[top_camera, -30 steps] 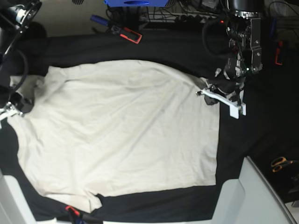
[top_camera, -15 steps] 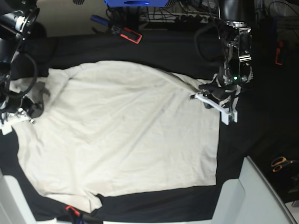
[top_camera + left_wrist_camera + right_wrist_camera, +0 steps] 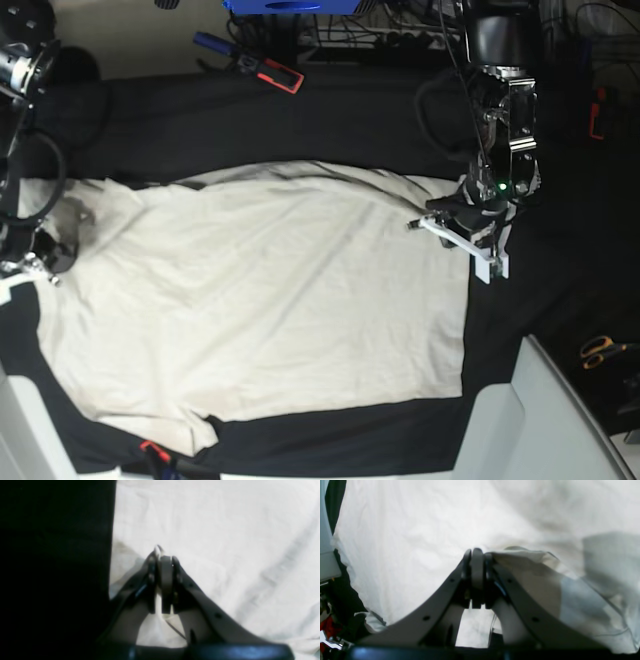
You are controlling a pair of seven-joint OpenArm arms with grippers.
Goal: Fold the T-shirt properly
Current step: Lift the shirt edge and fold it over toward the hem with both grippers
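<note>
The cream T-shirt (image 3: pixel 270 300) lies spread on the black tablecloth (image 3: pixel 300 115), with its far edge lifted and drawn over toward the near side. My left gripper (image 3: pixel 420 224) is at the shirt's right far corner, shut on a pinch of cloth, as the left wrist view (image 3: pixel 162 555) shows. My right gripper (image 3: pixel 38 268) is at the shirt's left far corner. It is shut on a fold of cloth in the right wrist view (image 3: pixel 475 552). The neck label is hidden.
A red and black tool (image 3: pixel 270 70) and a blue object (image 3: pixel 290 5) lie beyond the cloth's far edge. Orange scissors (image 3: pixel 600 350) lie at the right. A light grey bin (image 3: pixel 540 420) stands at the near right. A small red clip (image 3: pixel 155 452) sits by the shirt's near edge.
Both grippers have moved toward the near side with the cloth in them. The shirt's far edge has come along, baring more black tablecloth behind it.
</note>
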